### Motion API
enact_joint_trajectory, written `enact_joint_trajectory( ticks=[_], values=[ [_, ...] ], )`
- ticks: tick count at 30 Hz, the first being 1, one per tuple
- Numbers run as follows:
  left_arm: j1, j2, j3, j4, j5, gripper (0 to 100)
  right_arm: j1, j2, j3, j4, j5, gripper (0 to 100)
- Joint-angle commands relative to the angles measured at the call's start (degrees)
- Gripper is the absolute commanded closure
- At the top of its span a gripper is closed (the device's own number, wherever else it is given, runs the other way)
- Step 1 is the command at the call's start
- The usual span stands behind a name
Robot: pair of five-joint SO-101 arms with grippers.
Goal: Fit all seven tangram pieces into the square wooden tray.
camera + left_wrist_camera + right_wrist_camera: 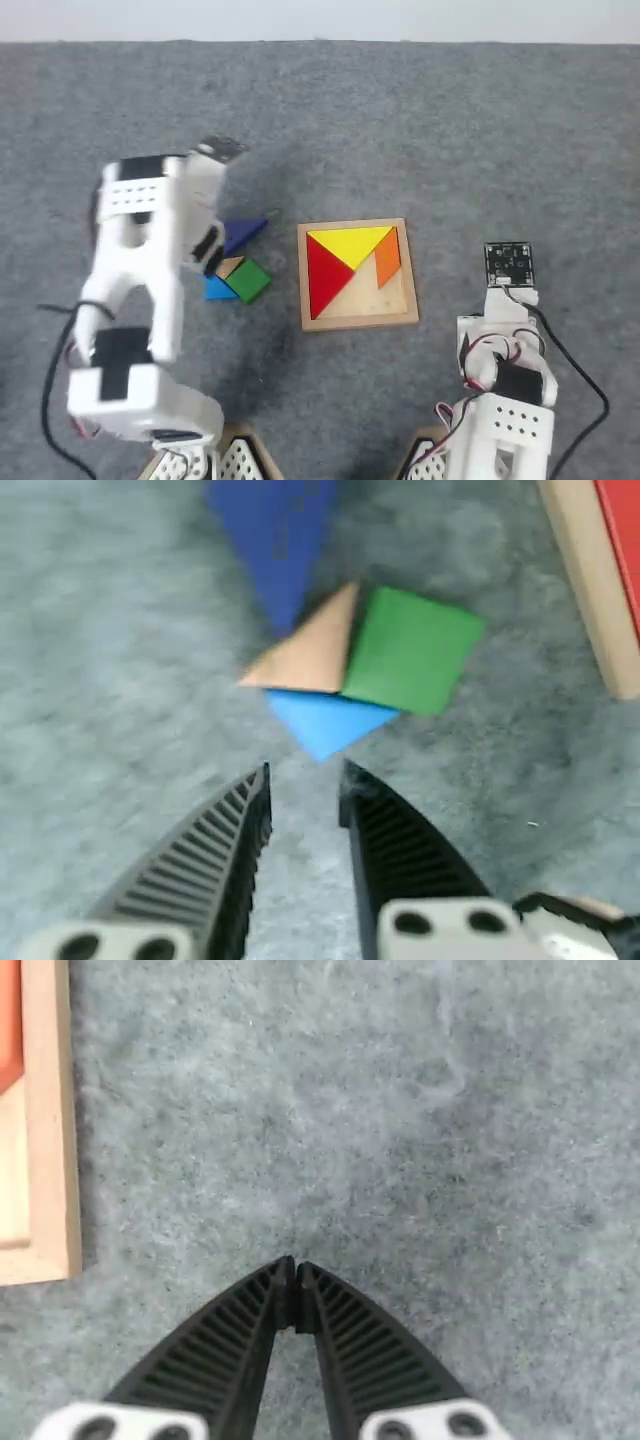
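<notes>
Felt (450, 120) grey, fuzzy, under tray (358, 321); pale strip (320, 20) behind.

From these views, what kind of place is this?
Likely a robotics test bench: grey felt-covered table, left arm and right arm side by side, wooden tray with tangram pieces.

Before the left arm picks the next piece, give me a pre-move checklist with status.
1. Left gripper open and empty: ok.
2. Light blue piece just ahead of its fingers: ok.
3. Loose pieces separated: not ok. The light blue piece, tan triangle and green square touch, with the dark blue triangle close by.
4. Tray has free bare wood: ok. It holds the red triangle, yellow triangle and orange piece.
5. Right gripper shut, beside the tray, out of the way: ok.
</notes>
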Motion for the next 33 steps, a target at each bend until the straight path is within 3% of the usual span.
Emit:
enact_joint_trajectory(
  ticks=[1, 8, 13, 23, 33],
  values=[
    [8.18, 3.43, -2.24, 0.97, 0.18, 87, -0.48, -1.27, 0.09, 0.13, 0.70, 99.2],
    [18.46, 6.68, 3.82, -9.76, -0.88, 75, -0.48, -1.36, 0.09, -0.04, 0.70, 99.2],
    [15.65, 8.88, 3.91, -15.38, -0.70, 75, -0.48, -1.45, 0.53, -0.22, 0.70, 99.2],
    [11.08, 4.04, 4.18, -13.89, -2.02, 75, -0.48, -1.45, 0.53, -0.31, 0.70, 99.2],
    [5.71, 13.36, 3.91, -17.49, -6.07, 75, -0.48, -1.45, 0.53, -0.31, 0.70, 99.2]
  ],
)
